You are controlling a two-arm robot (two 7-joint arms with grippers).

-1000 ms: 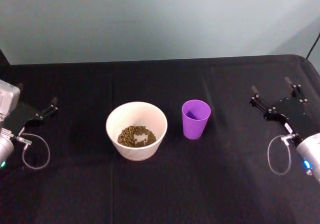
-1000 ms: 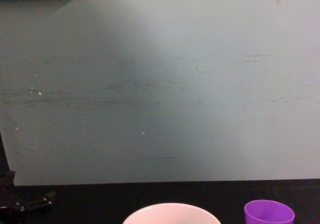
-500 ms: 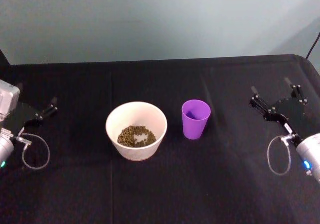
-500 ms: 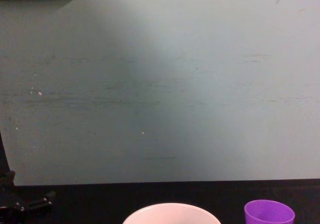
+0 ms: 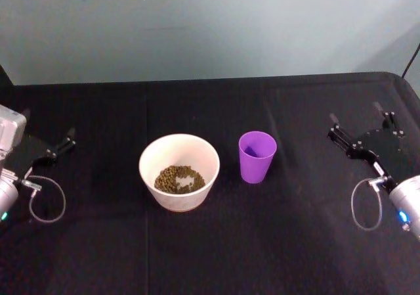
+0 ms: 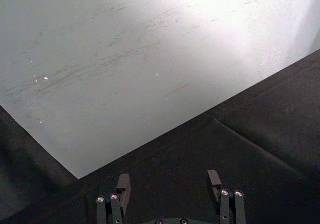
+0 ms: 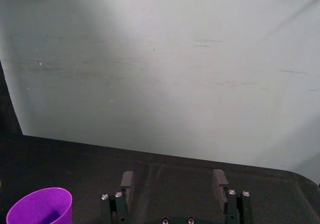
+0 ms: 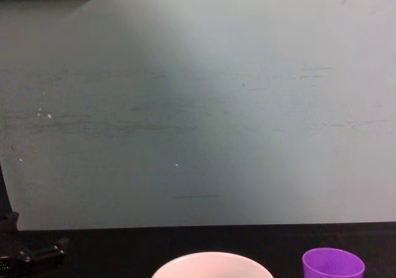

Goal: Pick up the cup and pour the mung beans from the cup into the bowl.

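Your purple cup (image 5: 257, 156) stands upright on the black table (image 5: 295, 242), just to the right of the white bowl (image 5: 179, 171) and not touching it. The mung beans (image 5: 179, 179) lie in a small heap at the bottom of the bowl, and from the head view you can see nothing but purple inside the cup. Your right gripper (image 5: 361, 128) is held well above the table near its right edge, well apart from the cup, with its fingers spread wide and nothing between them; its own wrist view shows the two fingers (image 7: 127, 180) parted over bare cloth and the cup's rim off to one side. Your left gripper (image 5: 47, 145) sits far out at the table's left side, well away from the bowl, likewise spread apart and holding nothing.
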